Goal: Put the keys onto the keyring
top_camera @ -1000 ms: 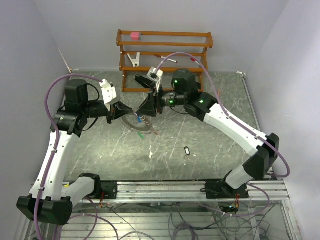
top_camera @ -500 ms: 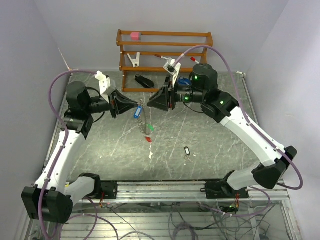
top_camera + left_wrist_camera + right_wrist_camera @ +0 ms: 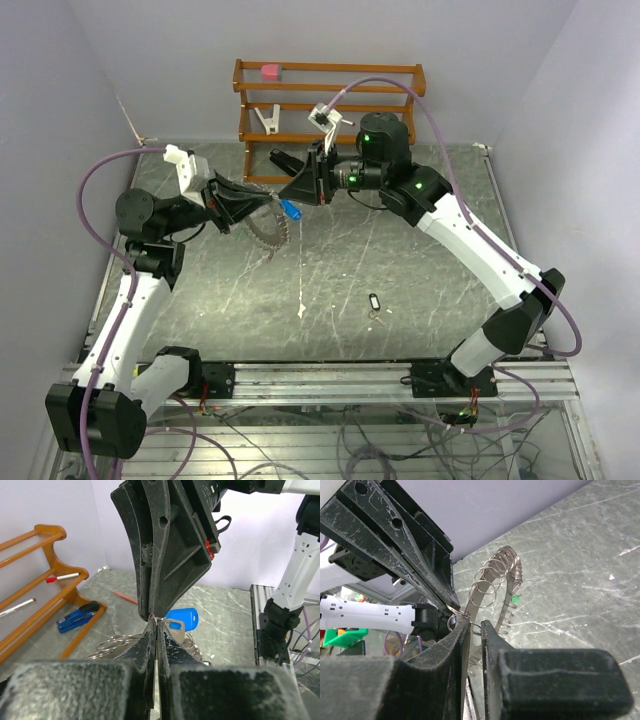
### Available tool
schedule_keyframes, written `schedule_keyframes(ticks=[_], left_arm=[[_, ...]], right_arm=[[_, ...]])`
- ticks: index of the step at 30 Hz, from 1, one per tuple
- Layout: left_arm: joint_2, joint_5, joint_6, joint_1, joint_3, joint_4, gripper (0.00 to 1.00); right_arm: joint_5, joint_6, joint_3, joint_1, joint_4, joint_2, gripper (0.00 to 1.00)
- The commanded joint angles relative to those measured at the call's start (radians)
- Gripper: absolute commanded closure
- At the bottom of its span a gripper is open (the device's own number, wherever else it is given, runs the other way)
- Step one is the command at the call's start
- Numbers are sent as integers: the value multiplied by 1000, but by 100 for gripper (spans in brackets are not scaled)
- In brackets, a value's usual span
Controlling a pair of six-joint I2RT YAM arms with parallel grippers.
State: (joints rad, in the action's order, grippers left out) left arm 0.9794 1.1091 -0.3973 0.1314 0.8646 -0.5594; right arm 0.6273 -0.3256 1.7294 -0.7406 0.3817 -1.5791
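L claw [image 3: 262,206], upper left of centre in top view, is clenched on the keyring [image 3: 266,232], which hangs off its tips above the table [image 3: 420,270]. Blue-tag key [image 3: 291,211] dangles just right. R claw [image 3: 285,196] meets it tip-to-tip, jaws a slit apart; can't tell if gripping.

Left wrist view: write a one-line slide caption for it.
Left gripper, shut on the keyring, meets the right gripper tip to tip, a blue-tagged key hanging beside them.
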Motion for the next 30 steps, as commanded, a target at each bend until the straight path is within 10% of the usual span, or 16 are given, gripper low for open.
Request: schedule_keyframes(ticks=[1, 11, 19, 30], left_arm=[[-17, -38, 96, -7, 13, 20, 93], [-12, -54, 97, -9, 1, -6, 93], [-8, -72, -26, -13, -38, -190, 93], [-12, -117, -146, -18, -70, -394, 93]], right_arm=[[-18, -60, 44, 0, 12, -12, 86], [-8, -41, 59, 1, 26, -12, 93], [-30, 11, 77, 3, 10, 15, 68], [-23, 1, 73, 2, 54, -41, 68]])
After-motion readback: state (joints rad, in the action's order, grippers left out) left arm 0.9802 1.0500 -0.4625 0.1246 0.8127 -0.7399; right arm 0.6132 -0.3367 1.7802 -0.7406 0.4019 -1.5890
